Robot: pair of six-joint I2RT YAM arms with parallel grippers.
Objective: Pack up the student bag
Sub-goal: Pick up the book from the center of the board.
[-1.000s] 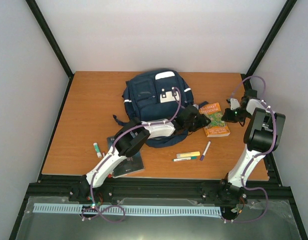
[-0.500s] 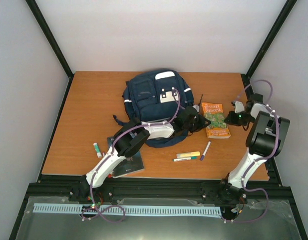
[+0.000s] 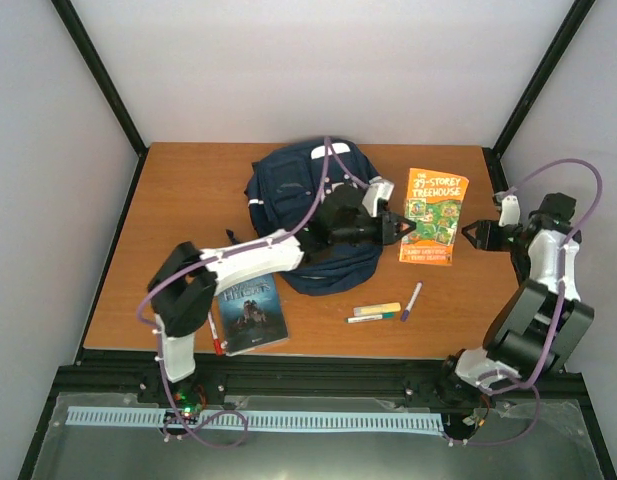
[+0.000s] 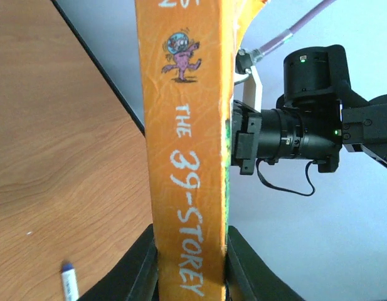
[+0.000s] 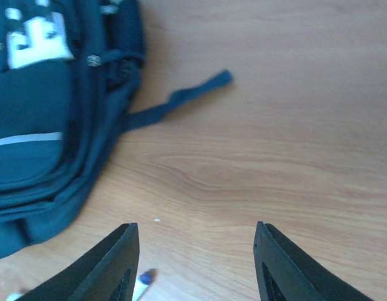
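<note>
While the navy bag (image 3: 278,185) slumps at upper centre of the counter (image 3: 188,200), white patches up, the left arm (image 3: 258,255) stretches across it, jaws clamped on an orange book (image 3: 435,215); the right arm (image 3: 548,260) bends at right, jaws apart, empty.

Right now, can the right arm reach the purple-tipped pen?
Probably yes. The right gripper is open and empty, and the purple-tipped pen lies on bare table with nothing over it. The left gripper holds the book farther back, off that path.
</note>
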